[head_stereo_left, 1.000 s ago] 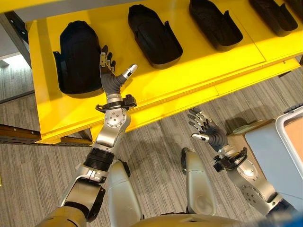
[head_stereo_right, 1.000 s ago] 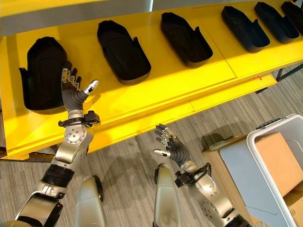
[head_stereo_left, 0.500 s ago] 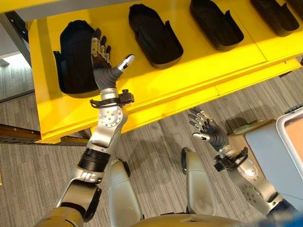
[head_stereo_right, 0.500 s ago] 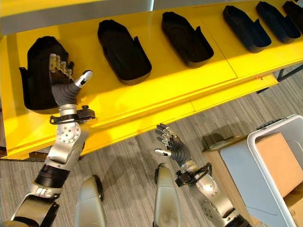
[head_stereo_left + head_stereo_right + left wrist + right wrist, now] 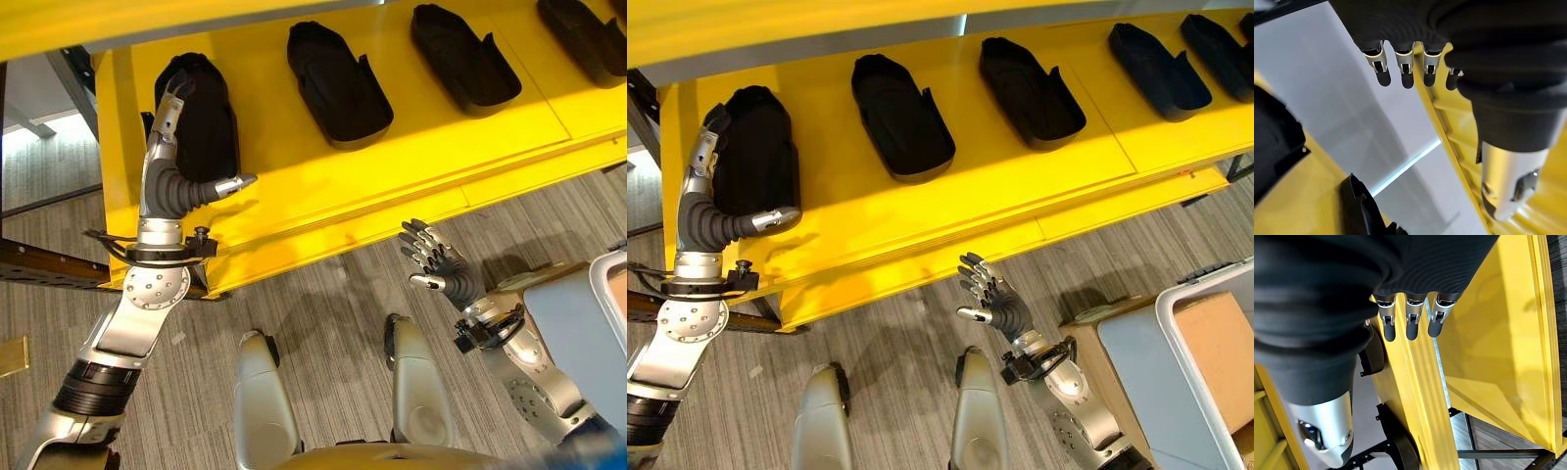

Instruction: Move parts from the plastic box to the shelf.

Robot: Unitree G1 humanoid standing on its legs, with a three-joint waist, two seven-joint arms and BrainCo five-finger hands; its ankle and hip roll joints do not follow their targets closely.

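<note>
The left hand [image 5: 168,166] is raised against the leftmost part [image 5: 201,122] on the shelf [image 5: 294,211]. Its fingers [image 5: 168,106] are held straight and laid along that part's left flank, while the thumb [image 5: 233,184] is stretched out sideways over the yellow surface just past the part's near end. Nothing is gripped; the hand is spread and relaxed. In the left wrist view the same fingers [image 5: 1403,66] are seen straight, side by side, with nothing between them and the thumb.

The right hand [image 5: 997,304] is held low over the grey floor [image 5: 892,343], in front of the shelf's edge and well apart from any part. Its fingers are splayed and straight, the thumb is stuck out to the side, and nothing is held. The right wrist view agrees: fingers [image 5: 1410,318] extended, nothing in them.

Black, shoe-shaped parts are set in a row along the shelf. Each lies with its long axis running from the shelf's front toward its back, slightly slanted, with the open hollow facing up. The second part [image 5: 901,116] and third part [image 5: 1031,90] are spaced apart, and more follow to the right.

A white plastic box [image 5: 1215,352] is seen at the lower right, near the right arm, with a brown sheet inside it.
</note>
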